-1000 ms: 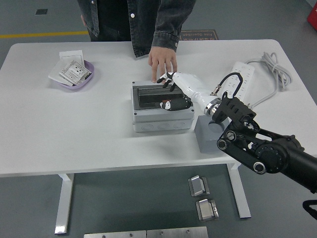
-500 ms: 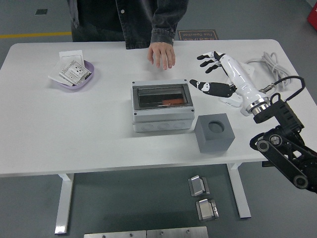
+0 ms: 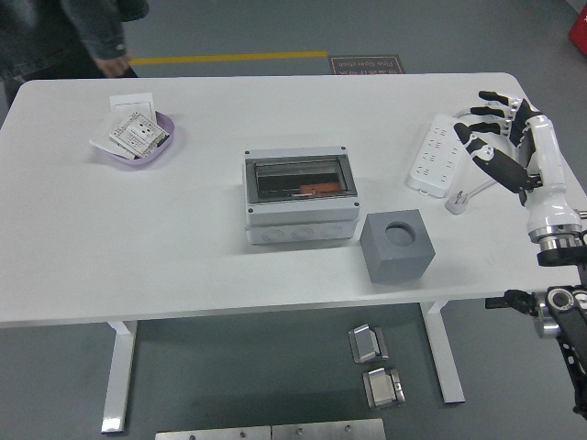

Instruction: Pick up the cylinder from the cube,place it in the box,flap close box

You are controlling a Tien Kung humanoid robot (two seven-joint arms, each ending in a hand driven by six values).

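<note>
The grey box (image 3: 300, 197) stands mid-table with its clear flap lid down; something orange-red (image 3: 315, 191) shows through the lid, likely the cylinder. The grey cube (image 3: 396, 244) sits to the box's right near the table's front edge, its round socket empty. My right hand (image 3: 500, 137), white with black fingertips, is raised at the far right over the table's edge, fingers spread and holding nothing. The left arm is out of the picture.
A white power strip (image 3: 439, 154) with its plug and cable lies at the back right, just left of my hand. A purple bowl (image 3: 138, 139) holding small packets sits at the back left. A person (image 3: 64, 37) stands off the table's far-left corner.
My right hand pulled away to the right from the box, whose lid is now down. The person took their hand off the table and walked left.
</note>
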